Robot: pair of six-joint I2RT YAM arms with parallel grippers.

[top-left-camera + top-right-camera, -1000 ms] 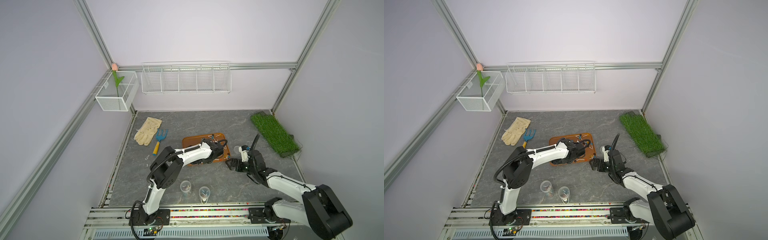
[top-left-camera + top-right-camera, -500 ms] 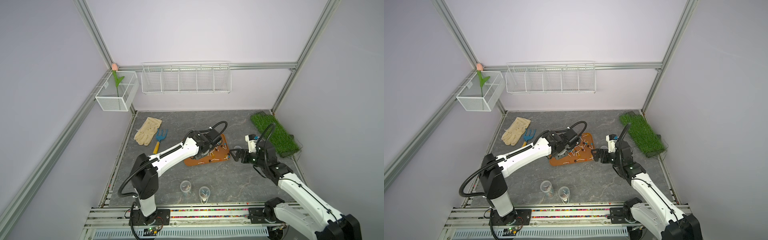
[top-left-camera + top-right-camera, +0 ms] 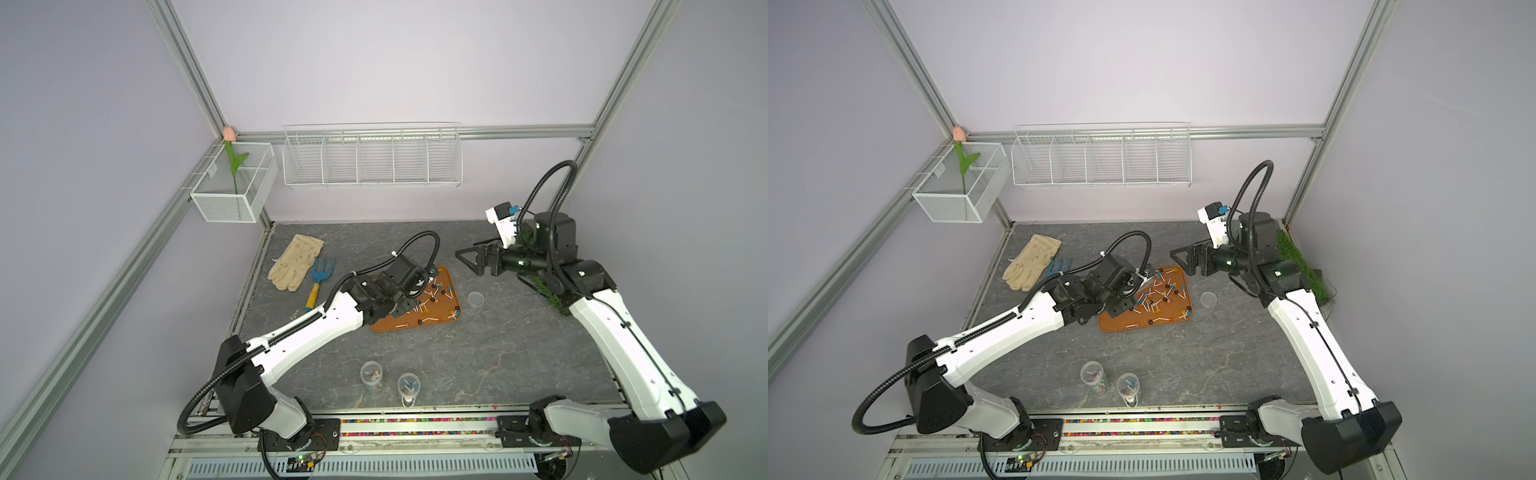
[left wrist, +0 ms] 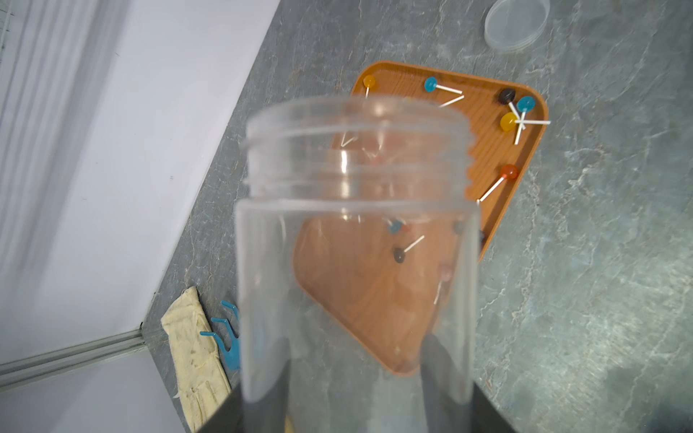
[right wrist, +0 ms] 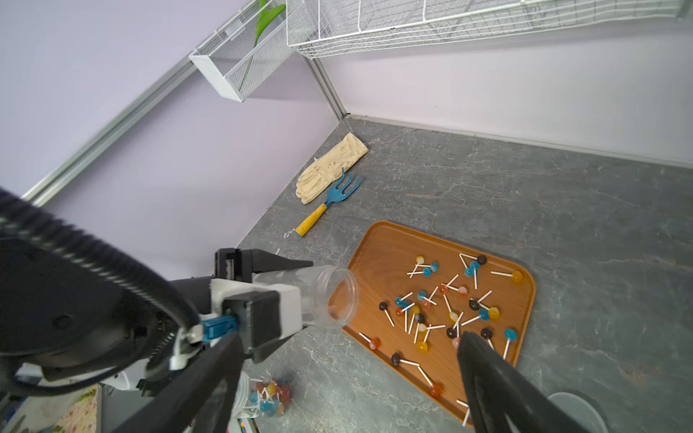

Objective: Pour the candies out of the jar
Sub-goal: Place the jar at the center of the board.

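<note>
No word, label, brand, number or sign can be read in any of the views. The only mark that looks like writing is a small white scrawl on the grey tabletop. It lies just beside the yellow handle end of the hand rake. From the left gripper, which clasps the jar, it sits a little way off toward the wall. It is well apart from the right gripper. The scrawl is too small and faint to make out.
</note>
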